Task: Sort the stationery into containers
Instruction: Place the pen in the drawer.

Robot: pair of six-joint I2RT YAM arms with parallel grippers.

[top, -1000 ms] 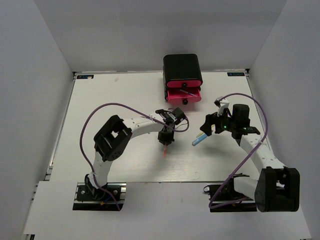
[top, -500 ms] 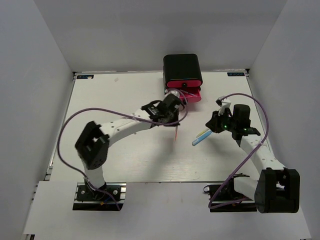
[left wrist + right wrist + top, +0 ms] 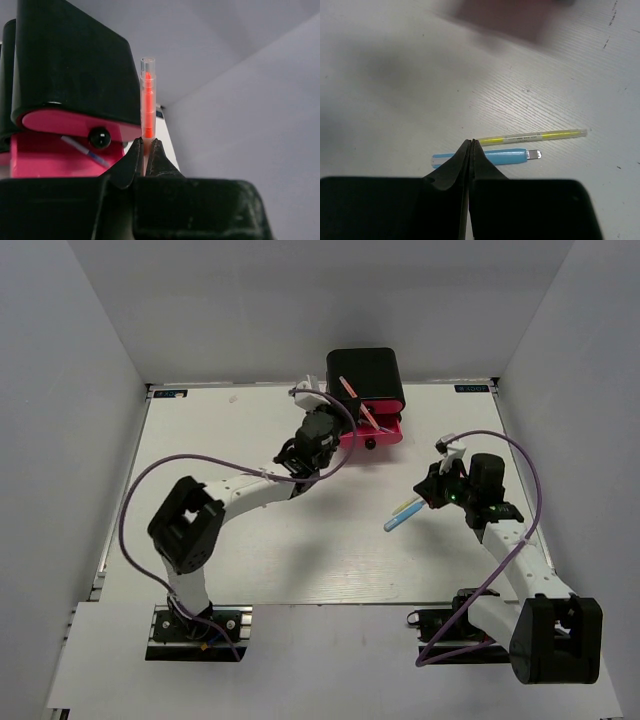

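Note:
My left gripper [image 3: 146,142] is shut on a red pen [image 3: 148,105] that stands upright between its jaws, right beside the containers [image 3: 365,375]. They are a black box with pink drawers. One drawer [image 3: 47,157] below a black knob [image 3: 99,137] is pulled out, and a thin grey pen [image 3: 85,151] lies in it. My right gripper [image 3: 471,142] is shut with nothing between its jaws. It hangs just above a light-blue marker [image 3: 505,156] and a yellow pen [image 3: 540,136], which lie side by side on the table.
The white table [image 3: 230,560] is walled in by grey panels on three sides. Purple cables loop off both arms. In the top view the marker [image 3: 397,520] and yellow pen [image 3: 406,506] lie just left of the right wrist.
My left arm has swung from the table's middle up to the drawers, carrying the red pen with it. My right gripper has gone from open to shut, staying over the marker.

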